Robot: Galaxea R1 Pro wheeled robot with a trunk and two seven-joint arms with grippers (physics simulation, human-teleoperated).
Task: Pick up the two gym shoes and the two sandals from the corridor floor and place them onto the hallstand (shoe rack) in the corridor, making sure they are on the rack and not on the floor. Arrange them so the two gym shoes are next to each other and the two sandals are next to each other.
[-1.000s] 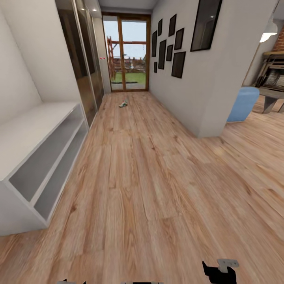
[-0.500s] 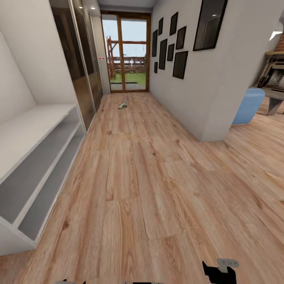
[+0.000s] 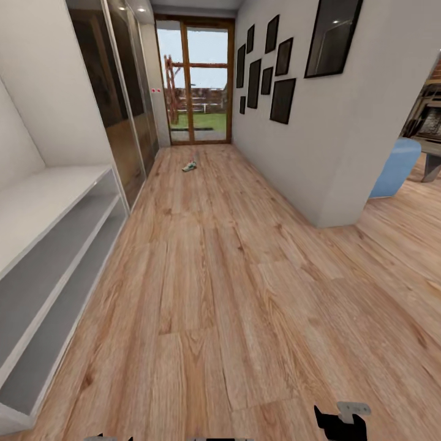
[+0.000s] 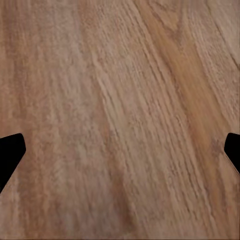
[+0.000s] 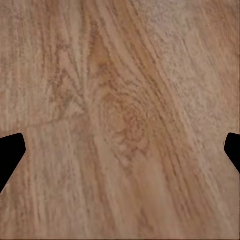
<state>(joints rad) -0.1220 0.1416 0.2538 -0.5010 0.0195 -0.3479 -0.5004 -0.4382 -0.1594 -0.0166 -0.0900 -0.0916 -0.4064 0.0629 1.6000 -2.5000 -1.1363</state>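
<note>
Head view: far down the corridor floor [image 3: 202, 275] lay one small pale shoe [image 3: 190, 166], probably a gym shoe, well ahead of the fingers; hallstand [image 3: 43, 202] at left.

Left wrist: fingers [image 4: 10, 152] spread wide, empty, over planks.

Right wrist: fingers [image 5: 10, 150] likewise wide apart, holding nothing.

The whole head view has shifted over the last second — the camera has moved forward along the corridor floor [image 3: 208, 275] and turned slightly, not the things in it. The hallstand [image 3: 43, 202] now sits further toward the left edge and lower, its near end cut off by the frame. The wall corner [image 3: 334, 184] and blue seat [image 3: 392, 165] have slid right (the hanging lamp is gone from view). The far gym shoe [image 3: 190, 166] keeps its spot on the planks.
</note>
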